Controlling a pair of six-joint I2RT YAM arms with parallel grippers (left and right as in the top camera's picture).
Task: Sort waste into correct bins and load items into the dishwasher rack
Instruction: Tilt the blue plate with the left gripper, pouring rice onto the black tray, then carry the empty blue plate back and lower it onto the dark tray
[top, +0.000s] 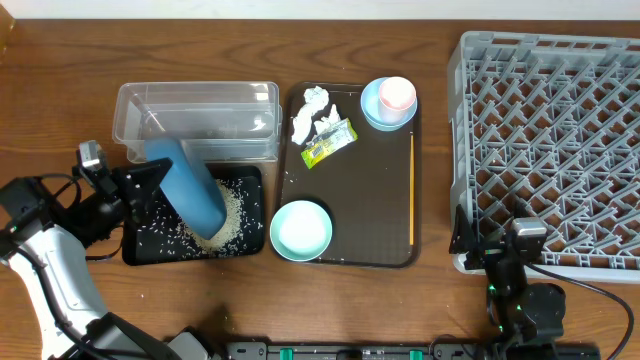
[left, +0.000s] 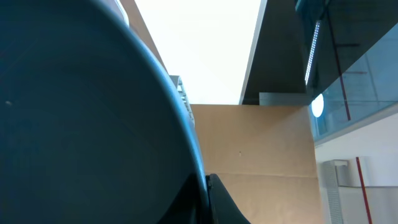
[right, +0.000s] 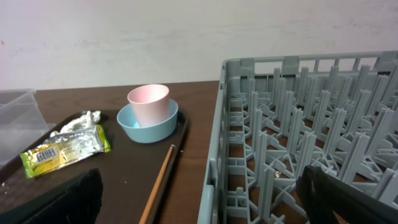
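Two arms: the left jaws are clenched on the dark blue dish (top: 190, 190), tipped on edge over the black tray (top: 135, 256) near the counter's left edge, where rice (top: 229, 215) lies heaped; the right jaws gape empty by the near-left corner of the rack (top: 560, 130). Rice seems sorted; tissue (top: 312, 110), wrapper (top: 329, 143), mint bowl (top: 300, 230), blue bowl (top: 374, 113) and pink cup (top: 397, 93) wait on the brown tray (top: 370, 200), nothing racked

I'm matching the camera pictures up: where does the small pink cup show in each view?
Overhead: the small pink plastic cup stands in the light blue bowl, at the top right corner of the brown tray.
Left wrist: not in it; the dark blue round dish fills most of the view.
Right wrist: left of centre, in the same bowl.
Shared landmark: the grey lattice rack, right of the cup in both.
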